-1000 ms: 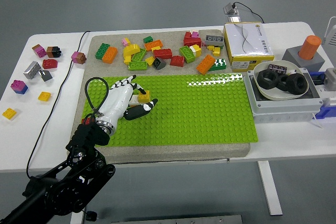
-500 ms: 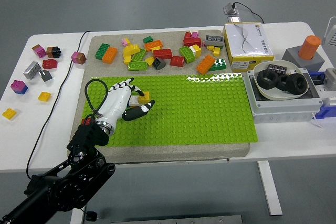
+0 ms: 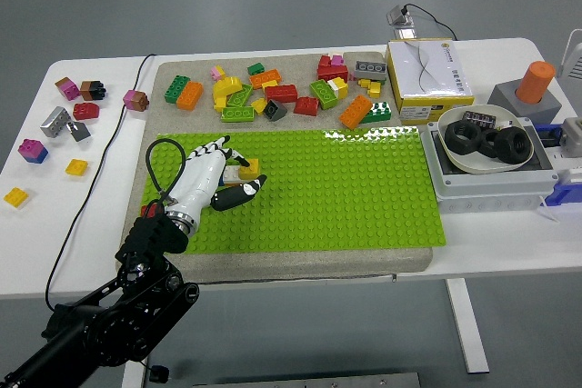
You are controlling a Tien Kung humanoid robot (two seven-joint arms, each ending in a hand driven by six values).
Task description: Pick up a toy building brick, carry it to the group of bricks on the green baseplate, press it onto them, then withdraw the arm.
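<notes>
Left arm [image 3: 109,324]: your nearest thing — it comes in from the lower left corner and reaches up over the near-left part of the baseplate.
Left hand [image 3: 207,177]: white, with black-tipped fingers [image 3: 244,190], lying low over the baseplate's left end.
Fingers: open by a yellow brick [image 3: 249,168] — thumb below it, the others above and to its left; you don't have it in hand.
Brick: it sits at the fingertips, down at the baseplate's studs; whether it is pressed on, you cannot tell.
Baseplate [image 3: 364,197]: green, stretching away to the right of the fingers, on a grey mat [image 3: 300,261].
Brick pile [image 3: 282,93]: beyond the fingers, on the mat's far strip — yellow, red, green and orange pieces heaped loosely.
Loose bricks [image 3: 64,120]: left of the fingers, scattered on the white table [image 3: 509,252], well apart from the hand.
Cable [image 3: 114,134]: black, running past the mat's left edge.
Bowl [image 3: 486,138]: far right of the fingers, holding black rings, on a grey box.
Yellow box [image 3: 427,79]: far right, just behind the bowl.
</notes>
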